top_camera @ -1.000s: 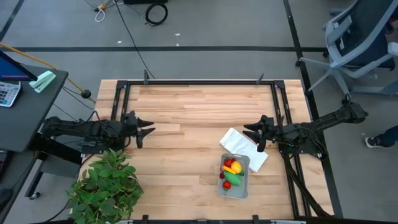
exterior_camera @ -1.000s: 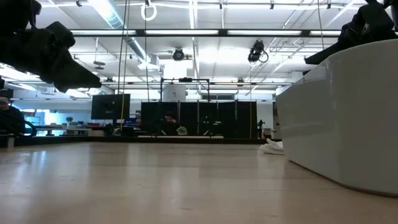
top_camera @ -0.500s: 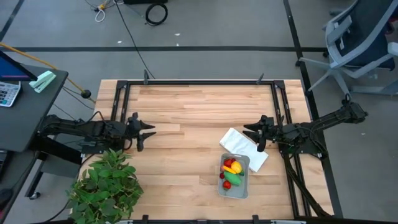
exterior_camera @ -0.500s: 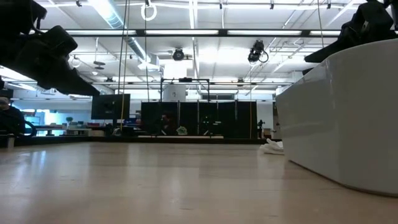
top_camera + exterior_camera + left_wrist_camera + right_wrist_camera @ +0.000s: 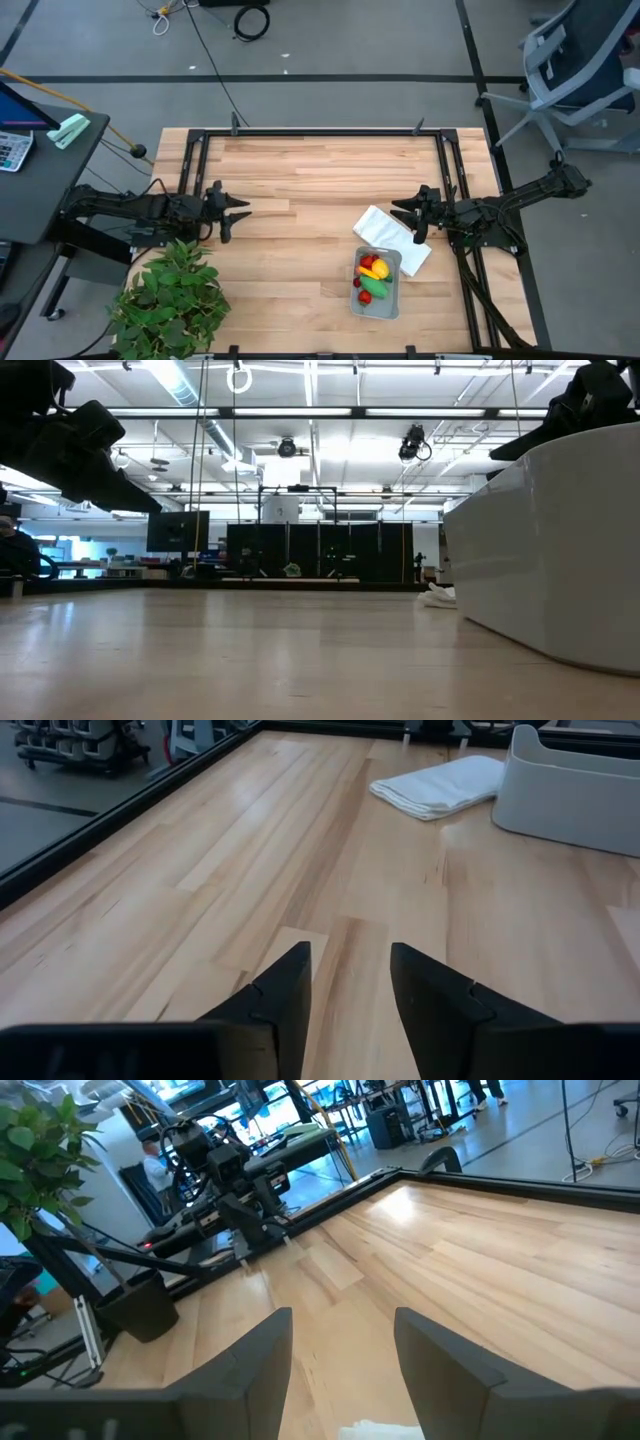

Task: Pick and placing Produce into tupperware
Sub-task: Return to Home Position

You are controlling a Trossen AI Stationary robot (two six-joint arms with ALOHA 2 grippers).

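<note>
The pale grey tupperware stands on the wooden table near its front edge, right of centre, and also shows in the left wrist view. Inside it lies the produce: red, yellow and green pieces. My left gripper hangs open and empty above the table's left side, pointing toward the right. My right gripper hangs open and empty above the table's right side, just beyond a folded white cloth, and points toward the left.
The white cloth lies flat against the tupperware's far end. A large leafy plant stands at the near left corner, close under my left arm. A black frame runs round the table's edges. Bare wood lies between the two grippers.
My left gripper has rolled a little about its own axis and its tip has dipped slightly, without leaving its place. The tupperware, the produce and the cloth have stayed where they were.
</note>
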